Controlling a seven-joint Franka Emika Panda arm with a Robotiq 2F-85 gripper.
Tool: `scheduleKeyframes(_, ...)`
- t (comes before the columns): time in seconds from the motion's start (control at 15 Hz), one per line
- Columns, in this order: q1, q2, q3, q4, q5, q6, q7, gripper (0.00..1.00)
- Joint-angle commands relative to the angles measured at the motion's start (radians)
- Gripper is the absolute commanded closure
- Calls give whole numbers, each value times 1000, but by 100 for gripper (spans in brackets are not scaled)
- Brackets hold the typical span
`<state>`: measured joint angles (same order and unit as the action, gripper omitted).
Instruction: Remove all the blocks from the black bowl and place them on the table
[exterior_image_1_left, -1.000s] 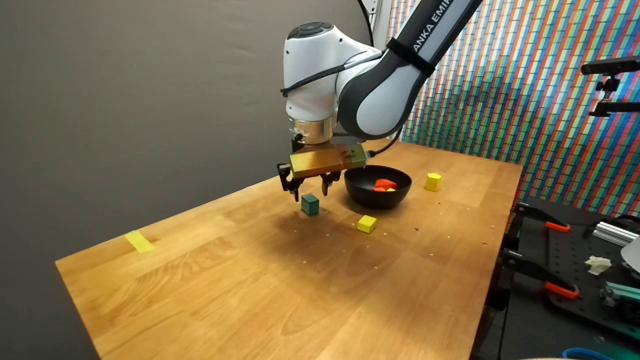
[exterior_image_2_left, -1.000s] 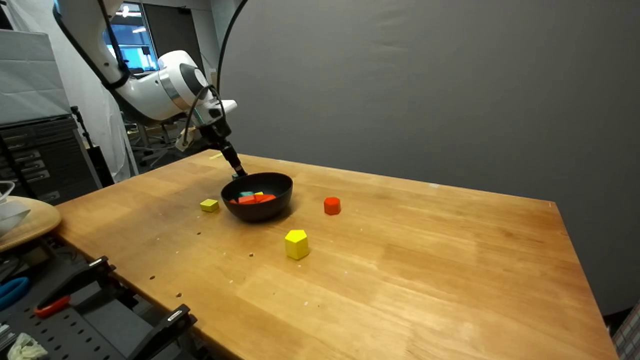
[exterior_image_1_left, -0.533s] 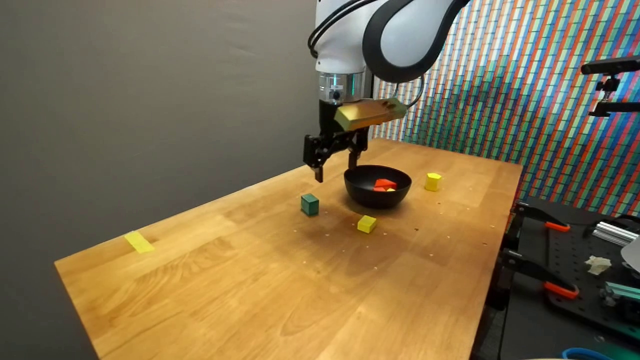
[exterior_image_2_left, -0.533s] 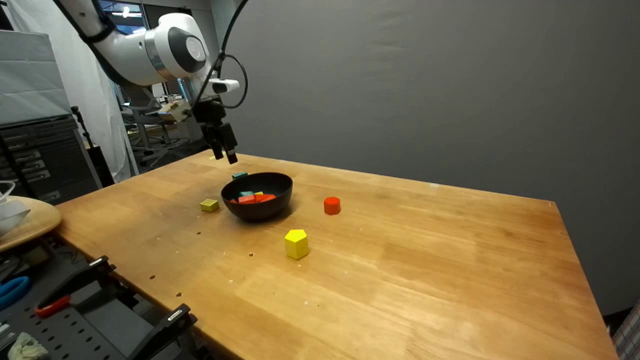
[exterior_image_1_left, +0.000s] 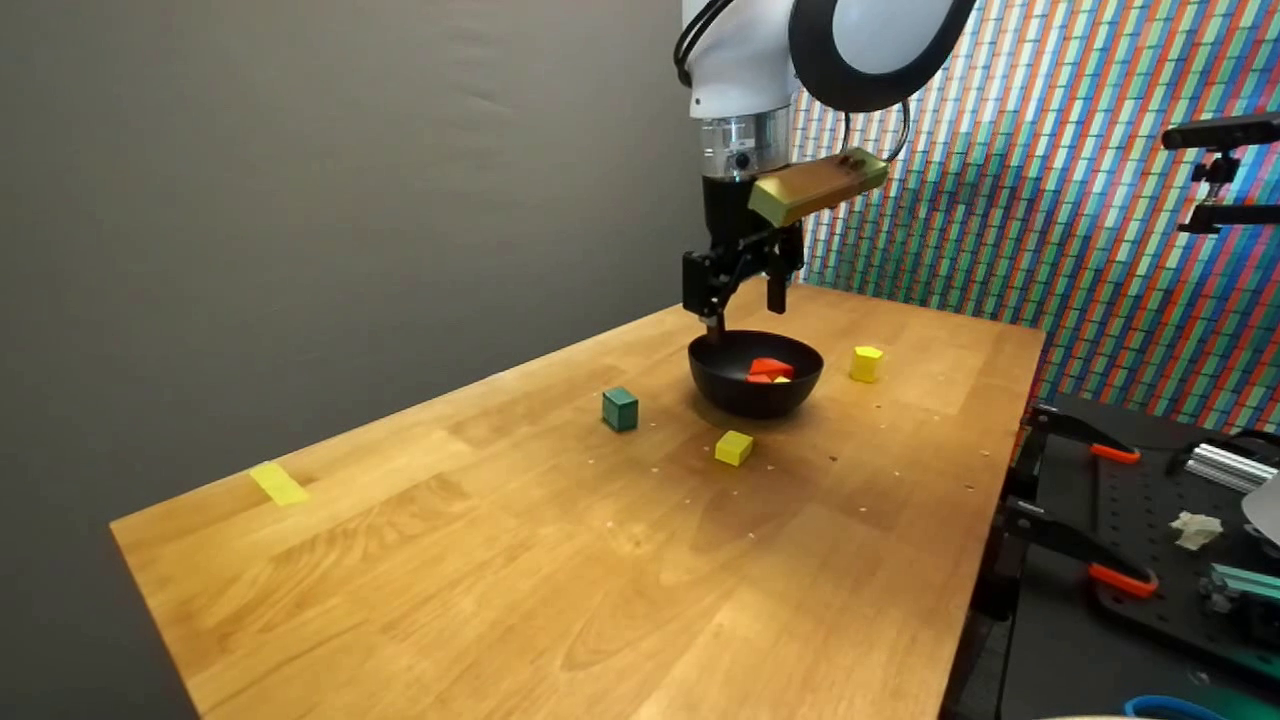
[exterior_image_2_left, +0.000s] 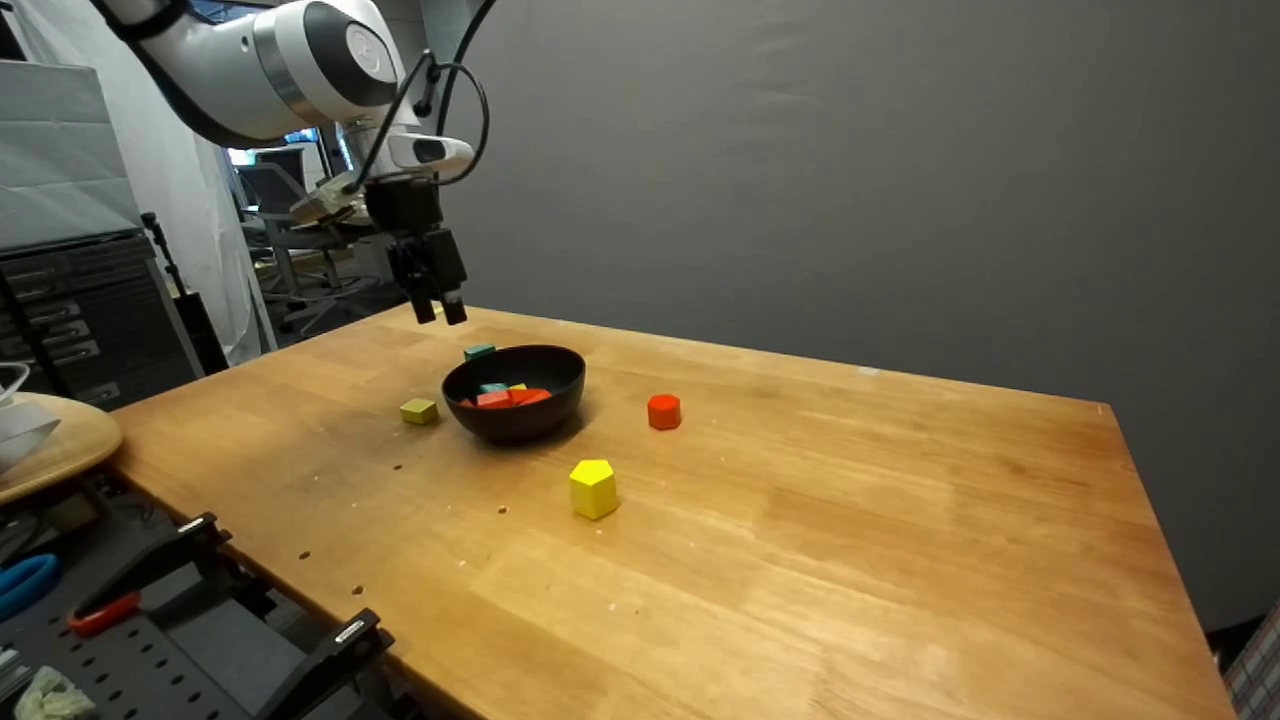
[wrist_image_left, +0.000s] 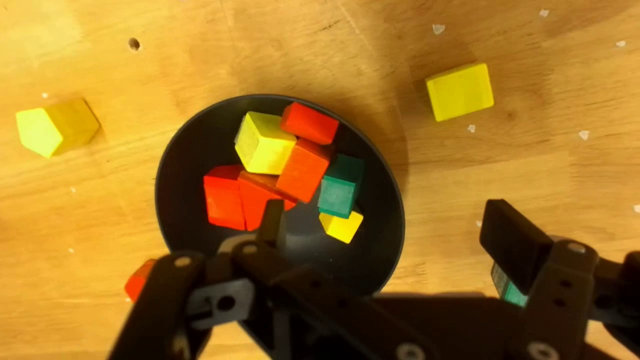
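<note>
Withdrawn from the green block (exterior_image_1_left: 620, 410), apparently delivered near the wall-side edge of the table (exterior_image_1_left: 450, 590), the gripper (exterior_image_1_left: 746, 322), fingers (wrist_image_left: 515, 245) wide apart and empty, hangs near the black bowl (exterior_image_1_left: 750, 398). Several blocks (wrist_image_left: 303, 170) inside await removal.

The bowl (wrist_image_left: 307, 235) holds red blocks (wrist_image_left: 302, 170), yellow blocks (wrist_image_left: 265, 145) and a green block (wrist_image_left: 342, 190); on the worktop (wrist_image_left: 240, 50) sit a yellow prism (wrist_image_left: 57, 127) and a yellow cuboid (wrist_image_left: 460, 93); the jaws, wide apart, partly hide a red piece (wrist_image_left: 136, 281) and a green piece (wrist_image_left: 514, 294).

Blocks (wrist_image_left: 302, 170) in and around bowl (exterior_image_2_left: 513, 425)
</note>
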<state>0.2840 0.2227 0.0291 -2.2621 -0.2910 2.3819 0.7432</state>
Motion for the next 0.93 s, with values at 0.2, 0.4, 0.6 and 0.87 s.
scheduleKeyframes(0.2,-119,74,4,-15,110,201,-263,0)
scheduleKeyframes(0.4,-170,123,21,-10,244,247,-386,0)
scheduleKeyframes(0.6,-203,152,31,-11,345,268,-475,0)
scheduleKeyframes(0.87,-223,160,34,-22,422,280,-524,0)
